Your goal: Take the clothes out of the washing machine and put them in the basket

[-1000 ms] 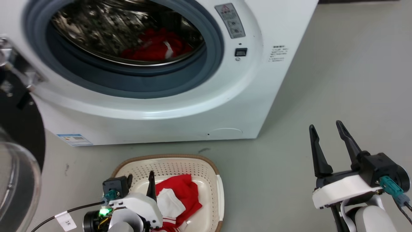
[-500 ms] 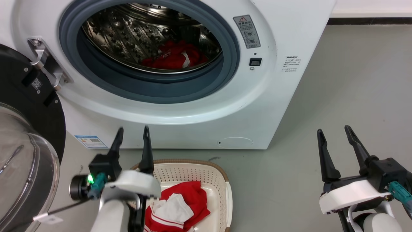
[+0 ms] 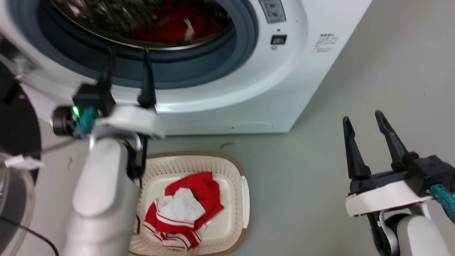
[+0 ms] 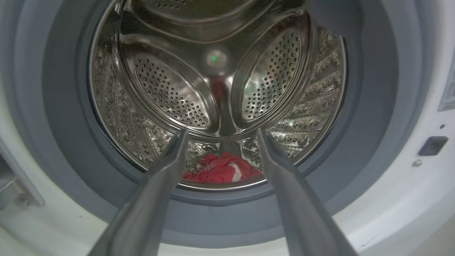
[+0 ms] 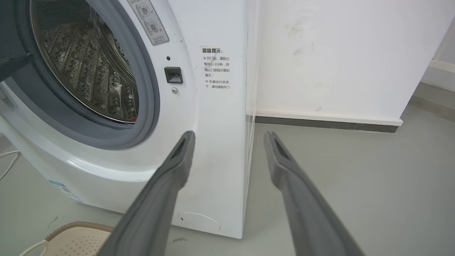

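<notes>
Pointing into the open porthole of the washing machine (image 3: 249, 89), the left hand (image 3: 128, 53) is held with its two fingers spread well apart and nothing gripped between them; in the left wrist view a red garment (image 4: 220, 171) with a white patch is framed between the fingers, lying at the bottom of the perforated steel drum (image 4: 167, 96), just behind the grey rubber seal (image 4: 64, 124); the fingertips are seen in front of the seal, outside the drum. Below the left forearm the basket (image 3: 245, 192) is set on the floor (image 3: 302, 177), just in front of the machine; red-and-white clothes (image 3: 188, 209) are heaped in its middle, inside the rim. Well apart, to the right of the machine, the right hand (image 3: 363, 117) is raised above the floor with its fingers likewise parted and nothing held; its wrist view is turned toward the machine's right front corner, where a warning sticker (image 5: 148, 21) is fixed beside the porthole.
</notes>
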`<state>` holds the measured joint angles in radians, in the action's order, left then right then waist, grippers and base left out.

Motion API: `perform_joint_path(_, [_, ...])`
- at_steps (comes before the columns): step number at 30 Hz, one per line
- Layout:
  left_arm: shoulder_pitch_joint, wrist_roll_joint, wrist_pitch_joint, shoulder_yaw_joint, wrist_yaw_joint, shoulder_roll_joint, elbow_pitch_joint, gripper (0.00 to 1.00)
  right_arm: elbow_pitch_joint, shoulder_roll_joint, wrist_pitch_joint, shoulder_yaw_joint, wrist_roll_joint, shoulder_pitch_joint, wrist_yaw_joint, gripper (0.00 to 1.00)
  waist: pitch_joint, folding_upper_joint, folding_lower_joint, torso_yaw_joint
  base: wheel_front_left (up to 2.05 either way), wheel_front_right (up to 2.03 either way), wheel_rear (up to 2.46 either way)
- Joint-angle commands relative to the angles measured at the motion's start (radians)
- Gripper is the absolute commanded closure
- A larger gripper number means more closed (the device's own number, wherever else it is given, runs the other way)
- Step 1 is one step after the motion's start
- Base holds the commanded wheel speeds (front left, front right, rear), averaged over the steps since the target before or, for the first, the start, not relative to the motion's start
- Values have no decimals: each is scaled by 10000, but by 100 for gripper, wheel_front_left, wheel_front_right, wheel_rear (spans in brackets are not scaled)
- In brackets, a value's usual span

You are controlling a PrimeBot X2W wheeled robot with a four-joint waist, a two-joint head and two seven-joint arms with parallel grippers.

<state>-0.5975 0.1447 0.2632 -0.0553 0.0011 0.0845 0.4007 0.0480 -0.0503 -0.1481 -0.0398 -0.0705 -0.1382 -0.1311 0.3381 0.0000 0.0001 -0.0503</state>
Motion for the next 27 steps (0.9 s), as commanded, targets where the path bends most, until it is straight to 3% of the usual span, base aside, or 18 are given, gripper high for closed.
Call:
perform_joint_path(1, [-469,-53,21,35,-70,125,349,0,45,3,-79,-83,-51,-203,7,0,577,0,-1,-355,0,0,0])
perform_joint_path(12, [-4077,-332,-678,-65,-307,1166,3330,0,-310,4,-599,-663,-521,-1192,7,0,2475,0,-1,-1321,0,0,0])
perform_joint_path(27, [-7846,-616,-3706,-367,-596,2582,6306,0,-1138,9,-1140,-1840,-1409,-2127,7,0,3838,0,-1,-2600,0,0,0])
